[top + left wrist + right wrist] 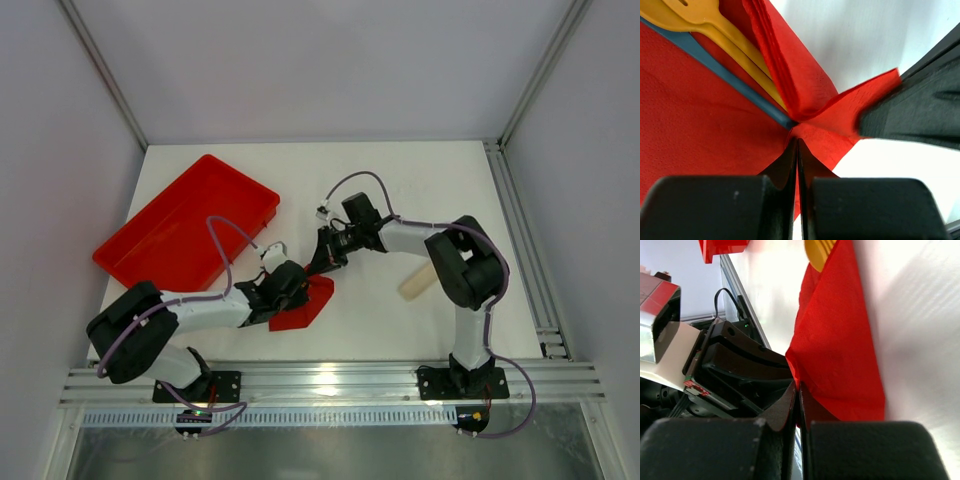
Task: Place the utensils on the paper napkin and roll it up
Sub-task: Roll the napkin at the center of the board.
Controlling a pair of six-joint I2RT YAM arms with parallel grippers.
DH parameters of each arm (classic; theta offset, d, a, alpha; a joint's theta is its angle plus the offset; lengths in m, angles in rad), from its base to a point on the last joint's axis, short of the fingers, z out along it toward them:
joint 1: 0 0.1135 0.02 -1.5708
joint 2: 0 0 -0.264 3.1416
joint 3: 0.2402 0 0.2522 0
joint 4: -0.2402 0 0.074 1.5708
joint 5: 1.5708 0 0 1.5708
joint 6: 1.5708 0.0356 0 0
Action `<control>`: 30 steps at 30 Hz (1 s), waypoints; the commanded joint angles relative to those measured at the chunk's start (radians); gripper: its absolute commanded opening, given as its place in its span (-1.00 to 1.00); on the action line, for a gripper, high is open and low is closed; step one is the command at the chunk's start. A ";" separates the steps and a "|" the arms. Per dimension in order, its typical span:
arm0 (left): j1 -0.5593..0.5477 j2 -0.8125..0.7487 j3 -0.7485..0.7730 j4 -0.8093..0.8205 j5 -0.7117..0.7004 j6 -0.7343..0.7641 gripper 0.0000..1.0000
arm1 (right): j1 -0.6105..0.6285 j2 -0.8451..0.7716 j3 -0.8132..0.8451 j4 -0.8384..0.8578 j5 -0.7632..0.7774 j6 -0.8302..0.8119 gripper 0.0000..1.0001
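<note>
Left wrist: our left gripper (797, 145) pinches the paper napkin (690, 140) at six o'clock, utensils (715, 22) at eleven. Our right gripper (797, 390) pinches it too; we judge it soft and tearable, so hold edges.

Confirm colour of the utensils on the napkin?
Yellow utensils and one blue utensil; clearest in the left wrist view.

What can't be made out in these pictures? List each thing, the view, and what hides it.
1. Utensils: heads cut off by the left wrist view's top edge; unseen from above, likely under the left arm.
2. Paper napkin: top view, far part covered by both arms.
3. Tan object: top view, one end behind the right arm; too small to identify.
</note>
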 commanded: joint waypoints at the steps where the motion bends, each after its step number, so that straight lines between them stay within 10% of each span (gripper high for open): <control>1: 0.000 0.014 0.001 0.022 -0.035 -0.008 -1.00 | 0.031 -0.077 0.003 0.062 0.013 0.059 -0.89; 30: 0.000 0.004 -0.013 0.043 -0.035 0.004 -1.00 | 0.105 -0.019 -0.036 0.157 0.056 0.121 -0.87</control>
